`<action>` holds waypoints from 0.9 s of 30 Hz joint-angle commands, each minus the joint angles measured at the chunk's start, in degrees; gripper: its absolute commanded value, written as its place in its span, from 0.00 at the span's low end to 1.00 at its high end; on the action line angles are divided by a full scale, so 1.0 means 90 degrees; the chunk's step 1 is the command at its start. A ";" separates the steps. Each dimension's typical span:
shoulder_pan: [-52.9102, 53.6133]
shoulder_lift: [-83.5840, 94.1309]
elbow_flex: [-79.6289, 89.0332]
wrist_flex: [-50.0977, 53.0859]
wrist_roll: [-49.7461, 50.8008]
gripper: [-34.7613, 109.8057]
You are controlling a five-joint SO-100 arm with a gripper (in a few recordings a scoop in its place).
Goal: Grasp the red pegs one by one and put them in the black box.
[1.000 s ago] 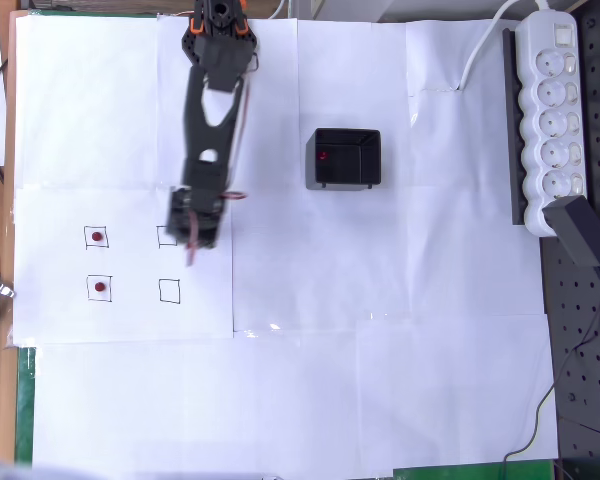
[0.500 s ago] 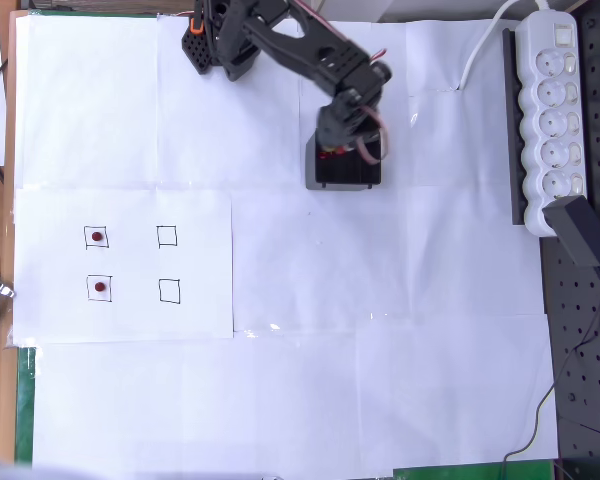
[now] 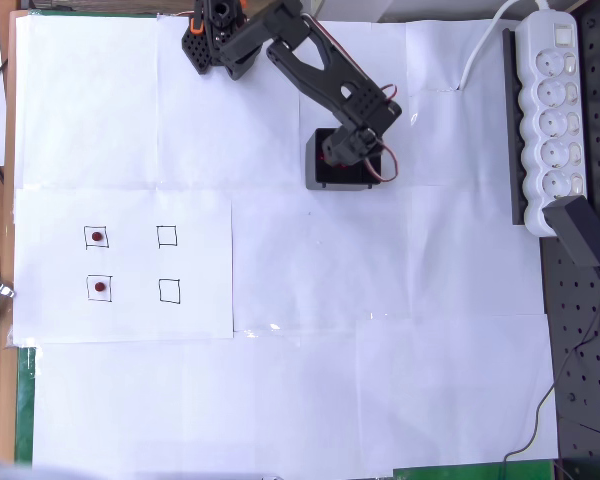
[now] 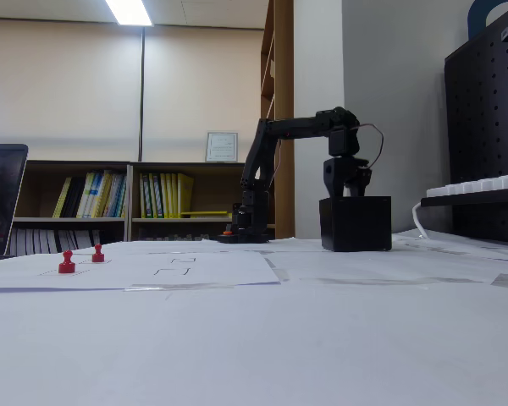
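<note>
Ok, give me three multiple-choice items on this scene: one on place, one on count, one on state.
1. The hand is
A. above the black box
B. over the printed squares
C. beside the power strip

2. Red pegs standing on the printed squares:
A. none
B. two
C. four

3. The two right-hand squares in the overhead view are
A. empty
B. covered by the arm
C. each holding a peg

Answers: 1 A, the arm hangs over the box in both views; 2 B, both sit in the left column; 3 A, bare outlines.

1. A worktop (image 3: 380,400) covered in white paper sheets.
2. On it: two small dark-red round pegs (image 3: 98,238) in printed squares, a square black plastic box (image 3: 320,175), a white power strip (image 3: 550,110).
</note>
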 commanded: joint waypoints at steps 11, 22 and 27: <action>0.3096 -0.4854 -0.2002 -0.1465 0.1973 0.45; 0.7344 -0.4434 -0.7461 -0.9082 0.4961 0.42; 0.7881 -0.3096 -0.7754 -1.1387 0.4277 0.42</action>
